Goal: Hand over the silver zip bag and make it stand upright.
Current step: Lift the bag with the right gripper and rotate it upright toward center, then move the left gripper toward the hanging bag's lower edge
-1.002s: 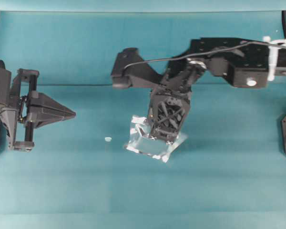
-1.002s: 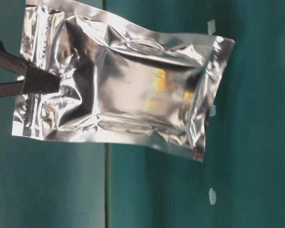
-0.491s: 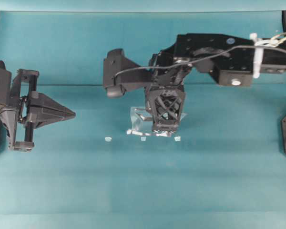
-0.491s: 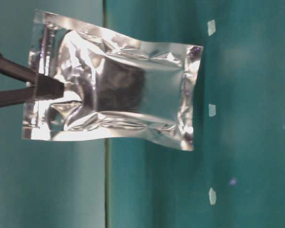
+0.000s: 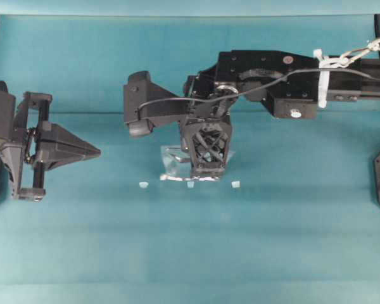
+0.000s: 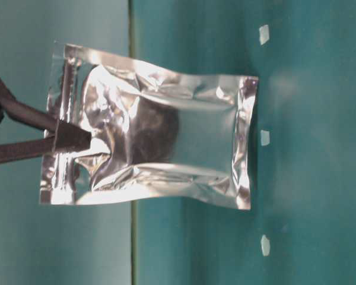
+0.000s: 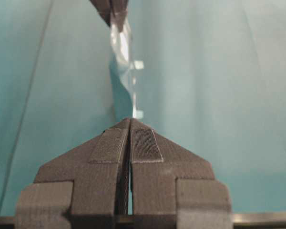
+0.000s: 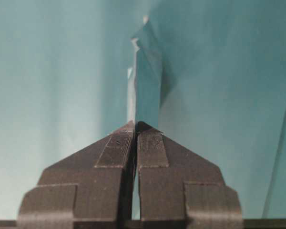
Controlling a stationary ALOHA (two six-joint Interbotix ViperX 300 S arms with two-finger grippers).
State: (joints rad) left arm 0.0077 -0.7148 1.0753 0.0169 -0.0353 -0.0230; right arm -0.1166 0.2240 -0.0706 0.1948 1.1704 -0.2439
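The silver zip bag (image 6: 166,148) hangs upright, a shiny crinkled foil pouch with a dark centre. My right gripper (image 6: 71,136) is shut on its zip end, which is uppermost. Its bottom seal is down at the teal tabletop (image 6: 320,178); contact cannot be confirmed. From overhead the right gripper (image 5: 208,172) points straight down, with only a sliver of the bag (image 5: 175,166) showing beside it. In the right wrist view the bag (image 8: 143,86) runs edge-on away from the shut gripper (image 8: 135,125). My left gripper (image 5: 95,151) is shut and empty at the left, well away from the bag (image 7: 120,45).
Three tiny pale scraps (image 5: 144,184) (image 5: 190,184) (image 5: 235,183) lie in a row on the teal cloth just in front of the bag. A seam line (image 5: 63,113) runs across the table behind the grippers.
The right arm has shifted left and lowered the bag. The bag has gone from tilted and lifted to upright, with its bottom edge down at the table. The left arm has not moved.
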